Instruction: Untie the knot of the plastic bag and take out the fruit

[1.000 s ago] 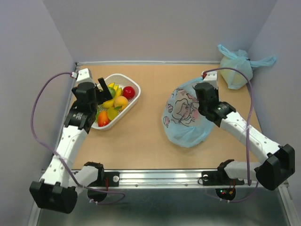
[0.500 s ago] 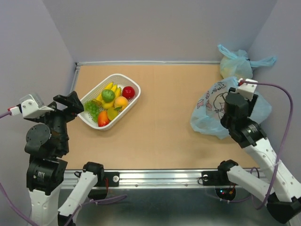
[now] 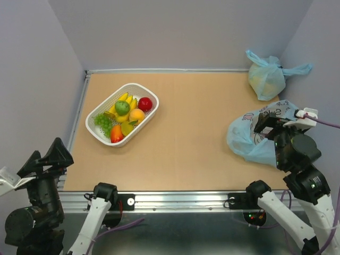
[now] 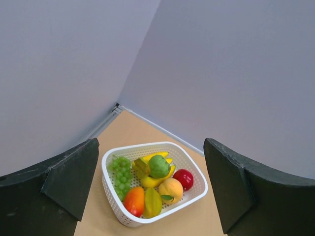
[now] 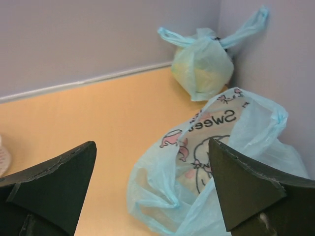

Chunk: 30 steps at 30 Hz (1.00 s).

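Now plastic bag [image 3: 249,143] lies limp at right edge, fruit [image 3: 122,108] in white basket [image 3: 106,102] upper left. Bag thin, soft, light, slippery: pinch crumpled top. Left claw [image 4: 151,162], right claw [image 5: 152,147] wide open, empty.

Left gripper [image 4: 151,147] near its base, jaws spread; right gripper [image 5: 151,145] likewise.
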{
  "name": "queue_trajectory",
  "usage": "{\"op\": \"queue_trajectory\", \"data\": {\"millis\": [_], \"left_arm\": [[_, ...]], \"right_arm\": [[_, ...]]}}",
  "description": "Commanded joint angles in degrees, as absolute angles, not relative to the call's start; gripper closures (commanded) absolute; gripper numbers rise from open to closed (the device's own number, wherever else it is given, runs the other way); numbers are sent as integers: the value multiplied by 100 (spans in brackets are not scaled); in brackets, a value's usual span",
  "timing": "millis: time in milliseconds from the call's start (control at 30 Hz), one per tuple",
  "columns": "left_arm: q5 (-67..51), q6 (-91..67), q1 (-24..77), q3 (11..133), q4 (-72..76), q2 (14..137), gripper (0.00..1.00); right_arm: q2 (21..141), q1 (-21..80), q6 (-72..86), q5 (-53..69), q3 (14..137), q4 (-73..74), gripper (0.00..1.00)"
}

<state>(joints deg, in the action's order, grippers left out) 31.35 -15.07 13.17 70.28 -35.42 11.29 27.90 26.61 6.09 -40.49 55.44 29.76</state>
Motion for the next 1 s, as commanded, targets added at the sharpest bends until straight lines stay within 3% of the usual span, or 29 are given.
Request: {"op": "queue_trajectory", "data": {"millis": [0,300,967], "left_arm": [[3331,-1213,1345,7189,-3735,933,1],[3287,-1309,1345,6778,-3884,282,1],[3015,-1784,1345,6056,-3674,220,1]], "right_arm": [[2058,2654,677,-3007,5933,2997,0],[933,2654,1019,-2452,5713,3322,0],[615,2663,1468,-2171,5520,3665,0]]}}
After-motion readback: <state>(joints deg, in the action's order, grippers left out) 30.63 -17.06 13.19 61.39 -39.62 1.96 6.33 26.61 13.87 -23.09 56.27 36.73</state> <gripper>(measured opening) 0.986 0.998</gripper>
